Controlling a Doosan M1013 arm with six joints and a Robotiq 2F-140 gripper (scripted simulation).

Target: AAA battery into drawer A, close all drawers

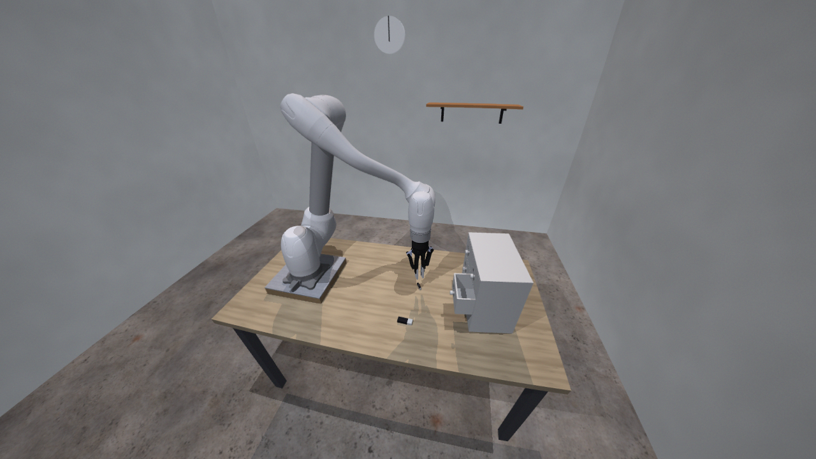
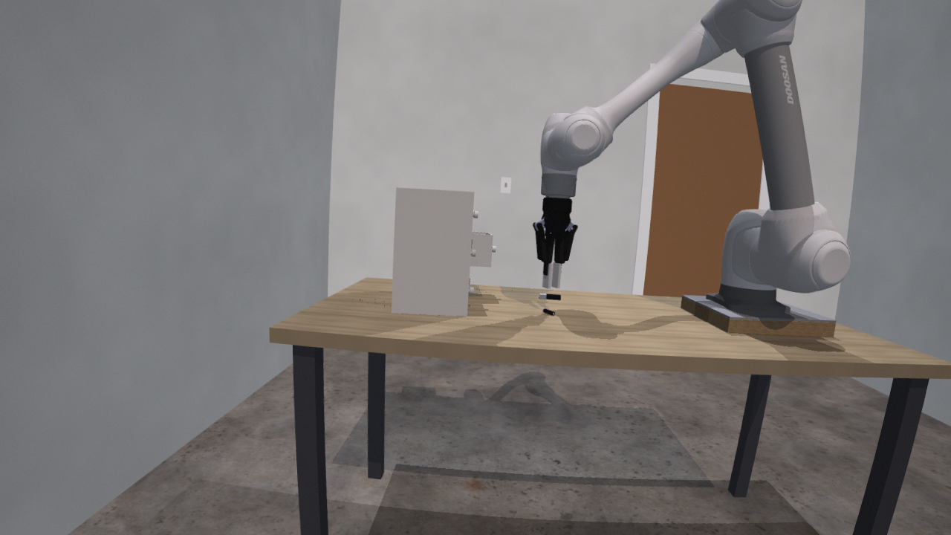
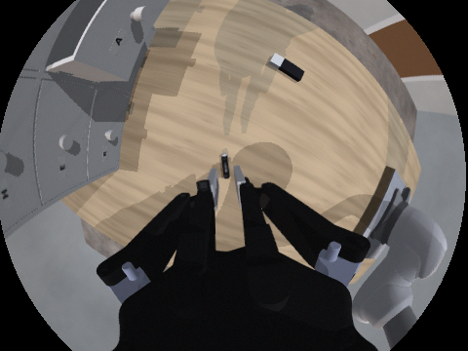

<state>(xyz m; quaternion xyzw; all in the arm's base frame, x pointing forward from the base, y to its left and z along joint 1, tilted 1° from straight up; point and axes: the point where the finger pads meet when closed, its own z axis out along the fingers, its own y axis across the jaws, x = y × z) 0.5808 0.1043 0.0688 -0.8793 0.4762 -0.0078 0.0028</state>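
Table: wooden top [image 1: 353, 319] on dark legs, standing on a mottled grey-brown floor [image 1: 142, 393].
Black-and-white block: small, lying flat on the table [image 1: 405, 320], near side.
Wall shelf: orange board [image 1: 473, 105] on two black brackets, far wall.
Round disc: pale, with a dark vertical line [image 1: 389, 34], high on far wall.
Door: brown, white-framed [image 2: 704, 186].
Wall switch: small white plate [image 2: 506, 184].

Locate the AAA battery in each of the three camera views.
Top: the AAA battery lies on the table just below the gripper, left of the chest.
Exterior: mid-table, under the gripper, right of the chest, nearer the camera than the black-and-white block.
Wrist: picture centre, just beyond the fingertips.
Shared landmark: the chest's one pulled-out drawer.
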